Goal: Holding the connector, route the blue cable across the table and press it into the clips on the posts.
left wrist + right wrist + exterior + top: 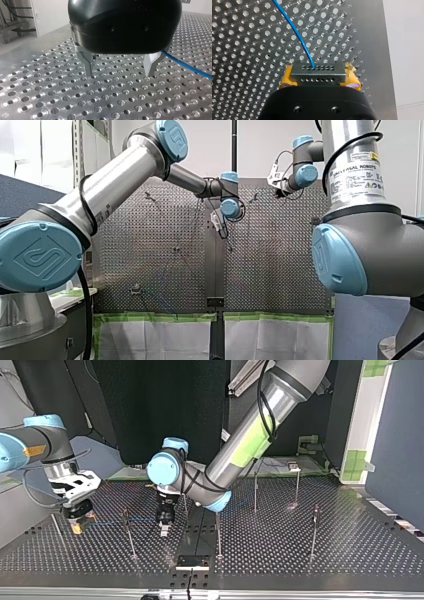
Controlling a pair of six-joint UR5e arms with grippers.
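My right gripper point(319, 80) has its yellow pads point(285, 80) shut on the grey connector point(317, 73). The blue cable point(294, 30) leaves the connector and runs away over the perforated table. In the top view my right gripper point(77, 521) hangs low at the left, and the blue cable point(109, 521) stretches from it to a thin post point(128, 532) and on toward my left gripper point(164, 529). My left gripper point(120, 73) stands open just above the plate with nothing between its metal fingers point(88, 65). The cable point(186, 68) passes beside one finger.
Several more thin posts point(218, 535) point(255, 491) point(314, 530) stand across the perforated table point(350, 560). A small black block point(192, 561) sits at the table's near edge in the top view. In the front view both grippers point(218, 224) point(276, 182) are over the table's far part.
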